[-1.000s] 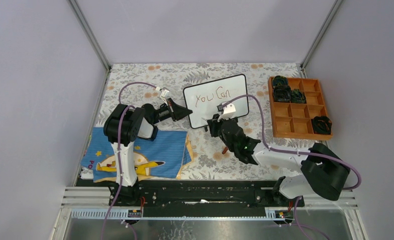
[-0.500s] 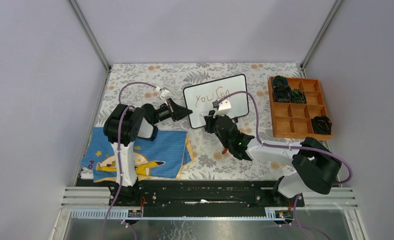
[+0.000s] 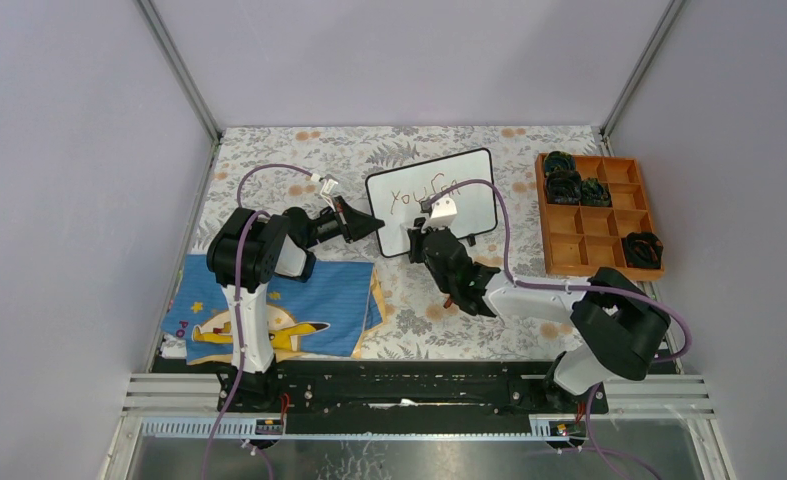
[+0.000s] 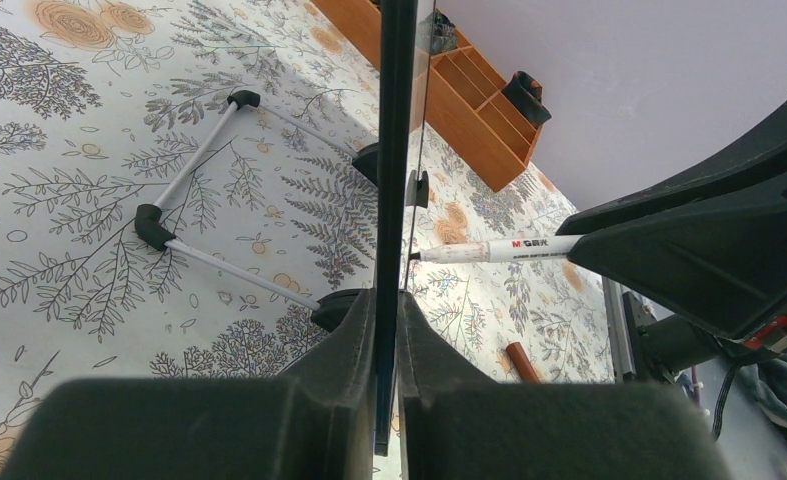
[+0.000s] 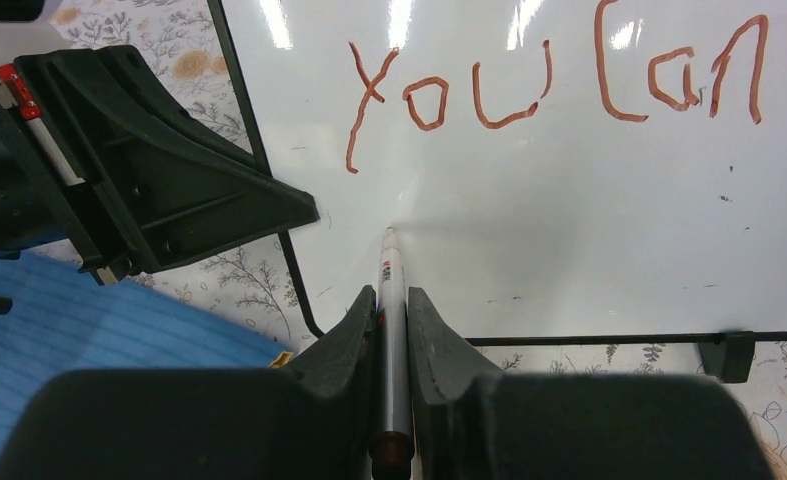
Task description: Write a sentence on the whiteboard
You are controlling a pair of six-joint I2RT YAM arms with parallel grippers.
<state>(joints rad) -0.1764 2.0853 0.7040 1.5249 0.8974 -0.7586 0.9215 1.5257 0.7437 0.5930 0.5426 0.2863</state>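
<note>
MOVED: right gripper (image 5: 391,300) has swung left, from beside "Can" to under "You" | MEANS: sentence (image 5: 546,85) has line one written; line two probably starts here | RIGHT: clamped on marker (image 5: 388,265), tip at the whiteboard (image 5: 589,220) | LEFT: left gripper (image 4: 387,300) pinches the board's left edge, steadying it mid-table on the floral cloth (image 3: 299,150)

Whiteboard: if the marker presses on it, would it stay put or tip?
Alone, the whiteboard probably tips or slides easily: thin edge-on, standing on slim rod legs. The left gripper clamping its edge likely steadies it. Its glossy face may let the marker skid.
</note>
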